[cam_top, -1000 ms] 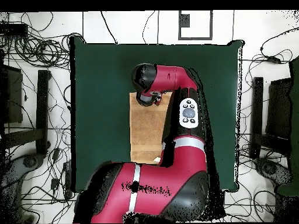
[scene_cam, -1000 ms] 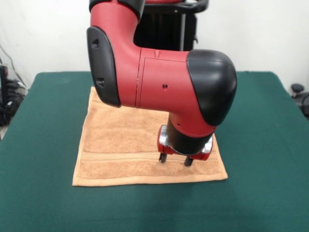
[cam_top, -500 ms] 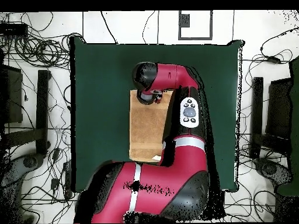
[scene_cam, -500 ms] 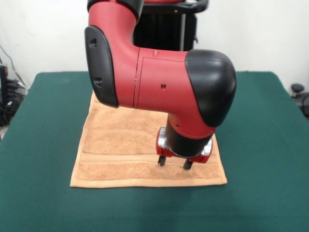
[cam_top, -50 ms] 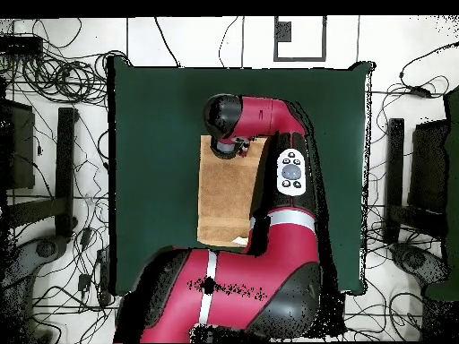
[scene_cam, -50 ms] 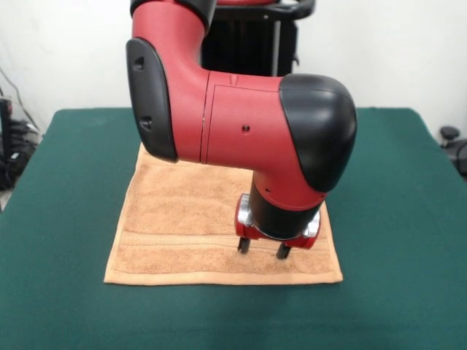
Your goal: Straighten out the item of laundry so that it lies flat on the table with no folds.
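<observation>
Jaws: the two dark fingertips stand apart with a clear gap between them, and nothing is held in that gap. In the front view the gripper points straight down over the near border band of the towel; the tips sit at or just above the cloth, and contact cannot be confirmed. In the overhead view the gripper itself shows just below the black wrist cap.

Arm: the red and black arm descends from the top of the front view and covers the towel's far right part. From above, the arm runs along the towel's right side, with its round control pad facing up.

Item of laundry: the orange-tan terry towel lies spread on the table, roughly central. Its near edge is straight and its two near corners are laid out. A woven band crosses the cloth parallel to the near edge. The visible surface shows no folds; the portion under the arm cannot be assessed. In the overhead view the towel appears as a tan rectangle, with a small white tag at the edge nearest the robot's base.

Table: dark green surface, much larger than the towel, bare on all sides of it.
</observation>
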